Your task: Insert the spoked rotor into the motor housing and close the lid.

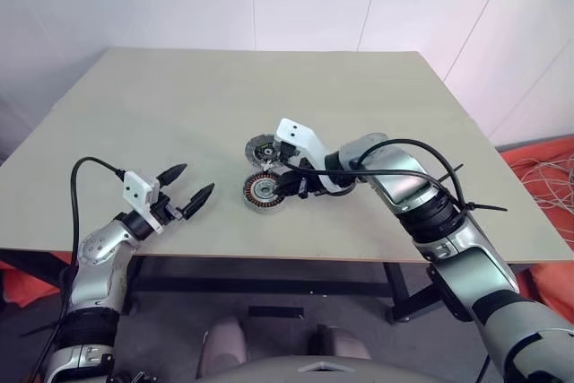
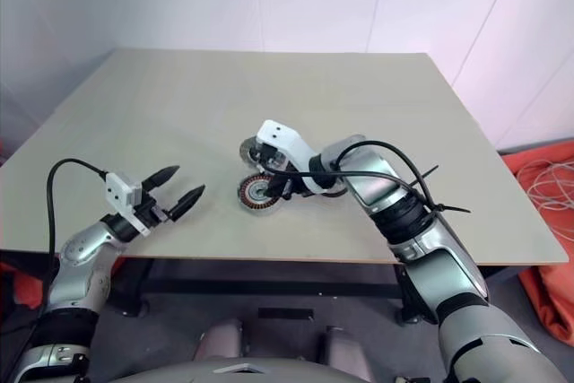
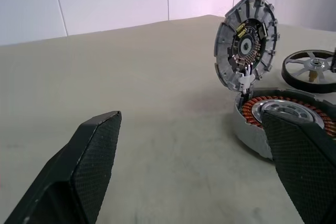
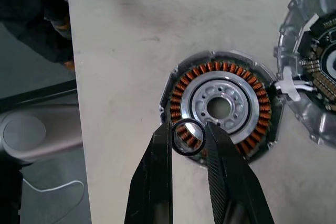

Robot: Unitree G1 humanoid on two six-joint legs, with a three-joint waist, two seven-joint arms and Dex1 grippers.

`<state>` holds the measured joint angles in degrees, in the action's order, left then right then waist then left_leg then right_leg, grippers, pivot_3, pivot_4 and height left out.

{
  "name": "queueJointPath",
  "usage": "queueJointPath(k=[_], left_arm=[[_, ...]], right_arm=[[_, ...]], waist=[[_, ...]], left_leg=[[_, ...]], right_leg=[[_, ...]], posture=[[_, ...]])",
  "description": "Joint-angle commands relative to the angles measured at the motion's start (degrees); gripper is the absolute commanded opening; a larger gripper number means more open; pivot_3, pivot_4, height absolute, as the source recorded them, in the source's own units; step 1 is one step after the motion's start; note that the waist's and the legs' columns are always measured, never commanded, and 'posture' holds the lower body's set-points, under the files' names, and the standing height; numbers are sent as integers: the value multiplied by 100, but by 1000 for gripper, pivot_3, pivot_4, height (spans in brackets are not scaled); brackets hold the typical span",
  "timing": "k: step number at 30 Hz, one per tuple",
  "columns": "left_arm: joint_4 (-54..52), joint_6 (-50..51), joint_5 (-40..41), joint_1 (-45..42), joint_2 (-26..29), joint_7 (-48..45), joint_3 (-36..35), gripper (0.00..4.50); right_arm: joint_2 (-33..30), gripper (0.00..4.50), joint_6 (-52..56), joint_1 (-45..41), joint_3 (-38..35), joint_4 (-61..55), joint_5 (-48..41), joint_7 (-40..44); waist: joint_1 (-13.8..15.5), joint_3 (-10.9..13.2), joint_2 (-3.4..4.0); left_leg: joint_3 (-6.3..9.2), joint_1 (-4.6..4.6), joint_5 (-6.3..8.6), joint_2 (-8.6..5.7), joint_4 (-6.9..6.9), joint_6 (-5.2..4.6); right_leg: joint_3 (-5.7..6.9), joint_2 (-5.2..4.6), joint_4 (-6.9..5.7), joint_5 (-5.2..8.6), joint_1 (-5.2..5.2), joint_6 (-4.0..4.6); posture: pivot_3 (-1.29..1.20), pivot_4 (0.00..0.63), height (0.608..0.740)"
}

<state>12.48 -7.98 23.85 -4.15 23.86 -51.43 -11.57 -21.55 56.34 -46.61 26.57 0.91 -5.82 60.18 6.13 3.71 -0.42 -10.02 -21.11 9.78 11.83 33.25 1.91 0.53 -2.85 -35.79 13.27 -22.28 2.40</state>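
A pale wooden desk [image 1: 179,132] stands against a white wall, with the motor parts gathered near its middle, toward the near edge.

The motor housing [image 4: 220,109] lies flat on the desk, a dark ring lined with copper-coloured windings around a silver centre. The lid [image 3: 245,51], a grey ribbed disc with a black-and-white centre, stands tilted up on edge at the far side of the housing, touching its rim, with short white wires running between the two. The spoked rotor [image 3: 310,69], a silver wheel inside a dark rim, lies flat on the desk to the right of the housing.

The right hand [image 4: 189,132] reaches in from the right and hangs over the near part of the housing, pointing down and to the left. Its two black fingers stand narrow, pinching a small dark ring [image 4: 187,136] between their tips. The ring sits above the housing's copper windings; whether it touches them cannot be told. The rotor lies beneath this hand's wrist.

The left hand [image 1: 188,187] hovers over the desk's near left area, pointing toward the housing. Its two black fingers are spread wide with nothing between them. The housing, lid and rotor all lie to its right, well apart from it.
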Motion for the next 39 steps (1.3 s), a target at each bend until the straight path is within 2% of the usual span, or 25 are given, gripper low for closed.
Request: queueJointPath(k=[1,11,20,39], left_arm=[[-429,177,300,26,36,-171,-26,4500],[-701,500,496,115,65,-454,70,4500],[-915,671,444,180,109,-535,222,4500],[-1038,1102,356,60,344,-534,387,4500]], right_arm=[[177,579,-58,-243,42,193,-46,-153],[712,579,-283,-560,15,1125,20,-608],[904,579,-527,-714,38,1751,98,-810],[1021,579,-642,-668,35,2045,172,-868]], waist=[[-2,0,0],[-24,1,1],[-37,1,2],[-44,2,3]], left_leg=[[0,0,0,1,0,1],[0,3,0,2,-2,1],[0,1,-2,2,-5,4],[0,2,-3,2,-5,6]], right_leg=[[0,0,-1,0,-1,0],[0,1,-6,0,-3,0],[0,1,-4,0,-4,0],[0,1,-5,0,-5,0]], posture=[[0,0,740],[0,0,740],[0,0,740],[0,0,740]])
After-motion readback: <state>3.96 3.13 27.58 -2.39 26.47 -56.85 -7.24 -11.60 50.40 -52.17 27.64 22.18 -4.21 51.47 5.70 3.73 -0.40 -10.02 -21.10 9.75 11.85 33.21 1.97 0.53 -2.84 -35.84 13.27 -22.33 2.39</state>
